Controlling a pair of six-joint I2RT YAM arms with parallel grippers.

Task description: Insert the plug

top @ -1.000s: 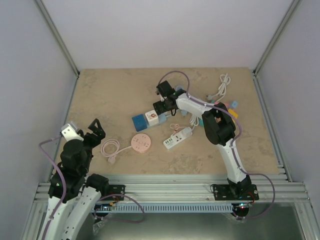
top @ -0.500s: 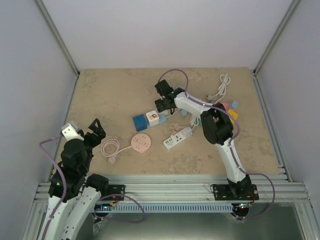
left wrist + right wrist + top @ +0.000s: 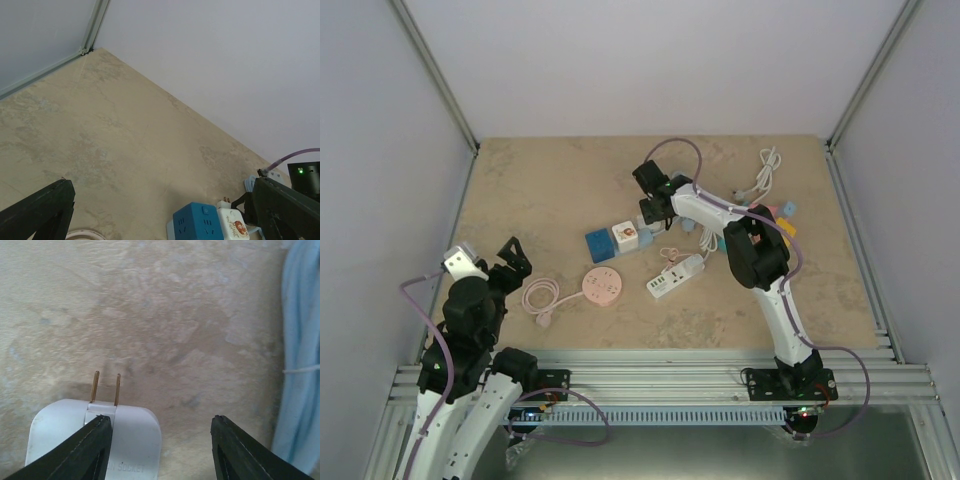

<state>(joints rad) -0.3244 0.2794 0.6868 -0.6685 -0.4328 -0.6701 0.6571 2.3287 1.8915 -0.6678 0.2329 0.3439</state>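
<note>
Two brass prongs point(image 3: 106, 387) top the white plug point(image 3: 135, 437) at lower left of the right wrist view. The right gripper point(image 3: 160, 420) has narrowed, one finger overlapping the plug and nothing clamped yet, so grasping seems begun. The left gripper point(image 3: 163, 186) gapes, idle.

A: What does the table point(image 3: 550, 190) look like?
B: Like stone, or a print of stone. It is beige and mottled, matt, with a slightly rough grain.
A: And the walls point(image 3: 660, 60)?
B: They are smooth, matt, pale panels. The rails point(image 3: 440, 85) in the corners look like brushed metal.
A: The white adapter point(image 3: 95, 440)?
B: Smooth plastic with a soft sheen. Its two pins point(image 3: 94, 386) are shiny metal of brass colour.
A: The fingers point(image 3: 85, 450) beside it?
B: Black and matt, probably plastic.
A: And the blue cable point(image 3: 302, 365)?
B: It has a smooth plastic coat, rather matt. The blue cube point(image 3: 196, 225) is also smooth plastic.
</note>
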